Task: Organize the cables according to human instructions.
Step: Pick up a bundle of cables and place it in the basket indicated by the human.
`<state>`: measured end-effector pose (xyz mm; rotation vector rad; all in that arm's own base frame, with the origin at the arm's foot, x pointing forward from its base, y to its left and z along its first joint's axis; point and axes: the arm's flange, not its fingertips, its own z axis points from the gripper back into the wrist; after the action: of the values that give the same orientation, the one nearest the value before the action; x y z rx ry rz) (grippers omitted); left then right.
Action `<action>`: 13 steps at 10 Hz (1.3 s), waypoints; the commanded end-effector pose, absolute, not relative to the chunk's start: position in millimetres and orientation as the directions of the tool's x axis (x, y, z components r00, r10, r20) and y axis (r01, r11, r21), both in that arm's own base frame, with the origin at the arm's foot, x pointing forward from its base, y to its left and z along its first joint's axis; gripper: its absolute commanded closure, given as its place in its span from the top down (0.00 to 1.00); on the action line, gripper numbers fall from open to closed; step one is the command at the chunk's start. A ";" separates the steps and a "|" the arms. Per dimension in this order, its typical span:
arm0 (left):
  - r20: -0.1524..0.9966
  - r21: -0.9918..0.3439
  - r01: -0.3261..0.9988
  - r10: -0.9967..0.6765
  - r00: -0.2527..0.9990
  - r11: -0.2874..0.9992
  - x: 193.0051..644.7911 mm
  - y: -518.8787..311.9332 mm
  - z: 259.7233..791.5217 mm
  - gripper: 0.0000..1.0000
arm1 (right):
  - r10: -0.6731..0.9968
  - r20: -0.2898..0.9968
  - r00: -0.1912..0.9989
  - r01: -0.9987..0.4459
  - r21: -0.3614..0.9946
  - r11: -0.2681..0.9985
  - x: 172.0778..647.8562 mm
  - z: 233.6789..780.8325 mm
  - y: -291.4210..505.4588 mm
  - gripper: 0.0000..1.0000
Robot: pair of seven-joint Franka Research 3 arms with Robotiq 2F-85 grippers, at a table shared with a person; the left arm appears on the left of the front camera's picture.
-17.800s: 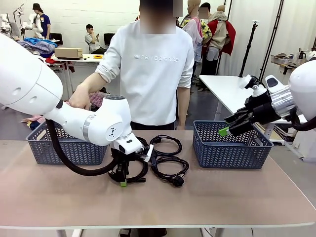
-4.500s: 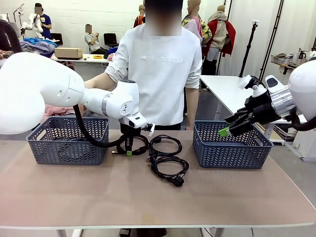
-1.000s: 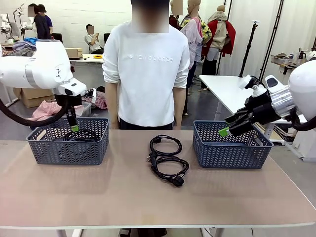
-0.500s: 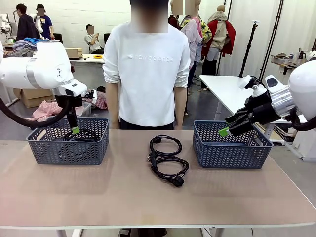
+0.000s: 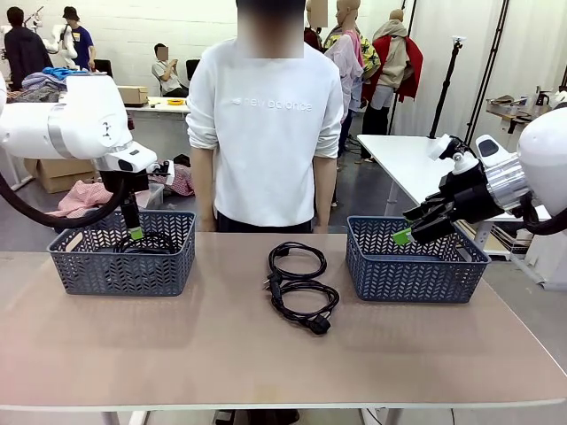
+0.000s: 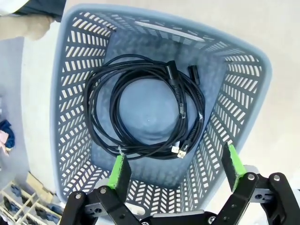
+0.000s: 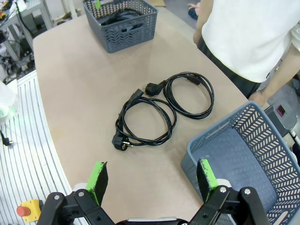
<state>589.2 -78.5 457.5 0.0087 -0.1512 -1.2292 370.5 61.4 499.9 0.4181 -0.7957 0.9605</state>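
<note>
Two coiled black cables lie side by side at the table's middle, the far one (image 5: pixel 299 259) (image 7: pixel 190 93) and the near one (image 5: pixel 306 305) (image 7: pixel 145 119) with its plug towards me. More coiled black cable (image 6: pixel 145 110) (image 5: pixel 146 241) rests on the floor of the left basket (image 5: pixel 124 266) (image 6: pixel 248 93). My left gripper (image 5: pixel 133 228) (image 6: pixel 176 166) hangs open just above that basket, holding nothing. My right gripper (image 5: pixel 409 228) (image 7: pixel 152 177) is open and bare, raised over the right basket (image 5: pixel 412 266) (image 7: pixel 243 154).
A person in a white sweatshirt (image 5: pixel 266 124) (image 7: pixel 253 33) stands at the far edge, arms down at their sides. The two grey baskets flank the loose cables. Bare tabletop (image 5: pixel 283 372) stretches along the near side.
My left arm brought a cable from the table's middle to the left basket, and its jaws have spread apart over it. The person's hand has left the basket. The right arm stays still.
</note>
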 end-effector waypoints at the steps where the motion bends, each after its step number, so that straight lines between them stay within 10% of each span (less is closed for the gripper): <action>1: 0.110 0.087 0.939 -0.940 0.323 0.332 589.3 -76.5 457.3 1.00 | 0.552 0.776 0.304 -0.862 -0.022 0.506 374.5 498.6 60.3 1.00; 13: 0.484 0.094 0.972 -0.863 0.146 0.217 466.4 -178.4 512.8 1.00 | 0.552 0.776 0.304 -0.862 -0.022 0.506 374.5 498.6 60.3 1.00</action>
<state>477.5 -186.8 520.2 -0.2489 -0.4520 -1.3205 370.5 61.4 499.9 0.4179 -0.7956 0.9605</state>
